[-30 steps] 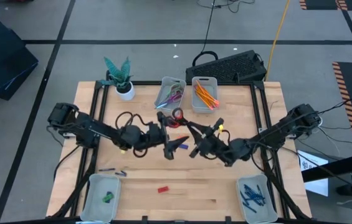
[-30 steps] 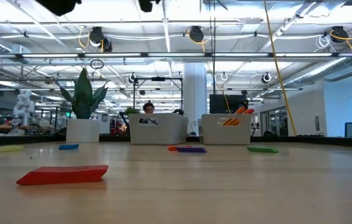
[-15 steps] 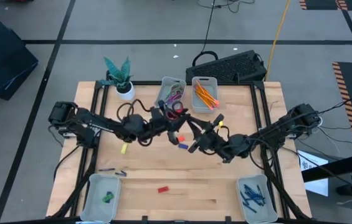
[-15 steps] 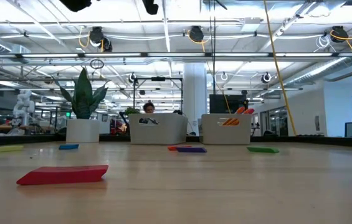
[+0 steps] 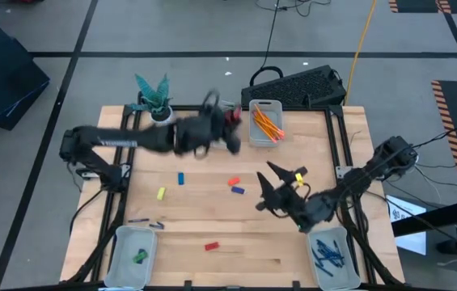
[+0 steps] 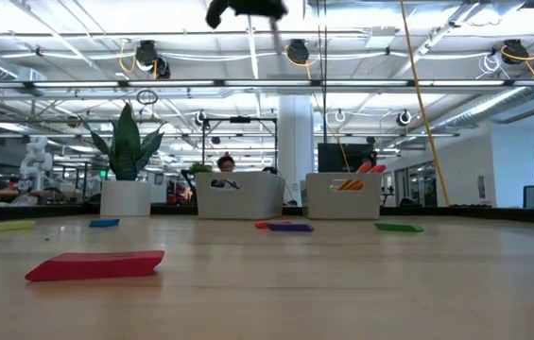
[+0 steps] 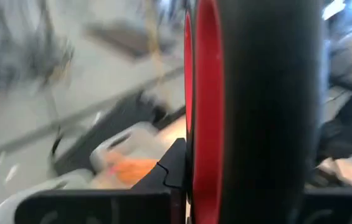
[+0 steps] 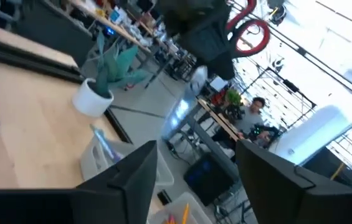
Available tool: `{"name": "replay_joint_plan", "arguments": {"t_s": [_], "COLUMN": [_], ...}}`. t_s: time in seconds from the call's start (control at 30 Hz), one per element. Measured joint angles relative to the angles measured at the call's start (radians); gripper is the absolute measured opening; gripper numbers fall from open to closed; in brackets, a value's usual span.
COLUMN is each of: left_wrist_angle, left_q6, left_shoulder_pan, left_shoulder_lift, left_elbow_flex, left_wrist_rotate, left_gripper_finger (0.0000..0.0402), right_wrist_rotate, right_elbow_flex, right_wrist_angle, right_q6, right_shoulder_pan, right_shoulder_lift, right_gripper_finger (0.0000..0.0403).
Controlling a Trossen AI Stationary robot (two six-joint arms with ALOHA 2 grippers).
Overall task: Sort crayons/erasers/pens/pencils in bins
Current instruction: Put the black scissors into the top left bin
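The left jaws are clenched on red-handled scissors (image 8: 248, 30); in the left wrist view one red handle ring fills the middle of the picture. They hang high above the far edge of the worktop (image 5: 293, 242), at 12 o'clock, just beside the bin (image 5: 265, 123) that holds the orange pencils (image 5: 265, 121). What lies directly under them I cannot tell, because the left arm (image 5: 131, 139) covers it.

The right jaws are released, with the fingers (image 8: 132, 180) spread and nothing between them, and they wait at about 4 o'clock from the centre.

To do this step well, I think the left arm should first come to rest, then go down low over the right bin before it lets go, with the blades pointing along the bin's long side and kept away from the pencils.

Erasers are scattered loose near the centre: a blue one (image 5: 181, 178), a yellow one (image 5: 161, 193) and a red one (image 5: 210, 246) at 6 o'clock. The pens (image 5: 327, 255) are in the bin at 5 o'clock.
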Motion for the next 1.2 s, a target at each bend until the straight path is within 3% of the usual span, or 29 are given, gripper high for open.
{"name": "replay_joint_plan", "arguments": {"t_s": [0.13,0.27,0.5,0.6,0.77,0.83,1.0,1.2], "left_wrist_angle": [-0.436,-0.685,-1.049,-1.215,-1.342,-1.319,-1.187,-1.181], "left_q6": [-0.127,-0.163,-0.088,-0.03,-0.003,0.007,0.001,-0.015], "left_shoulder_pan": [0.183,0.368,0.539,0.572,0.602,0.602,0.598,0.597], "left_shoulder_lift": [0.075,0.212,0.52,0.612,0.703,0.722,0.77,0.814], "left_elbow_flex": [0.252,0.446,0.766,0.872,0.905,0.895,0.865,0.863], "left_wrist_rotate": [0.173,0.44,0.785,0.902,0.899,0.897,0.88,0.812], "left_gripper_finger": [0.0033,0.0033,0.0033,0.0033,0.0045,0.0047,0.0041,0.0056], "right_wrist_rotate": [0.068,0.045,-0.122,-0.273,-0.693,-0.797,-0.867,-0.913], "right_elbow_flex": [0.0,-0.013,-0.078,-0.079,-0.063,-0.063,-0.063,-0.063], "right_wrist_angle": [-0.071,-0.078,-0.12,-0.247,-0.537,-0.603,-0.68,-0.742], "right_q6": [0.07,0.122,0.244,0.404,0.767,0.839,0.901,0.963], "right_shoulder_pan": [0.049,0.053,-0.01,-0.044,-0.144,-0.184,-0.224,-0.221], "right_shoulder_lift": [0.0,0.0,0.0,-0.001,0.0,0.0,0.0,0.0], "right_gripper_finger": [0.0217,0.0209,0.0182,0.0164,0.0133,0.0124,0.0113,0.0127]}}
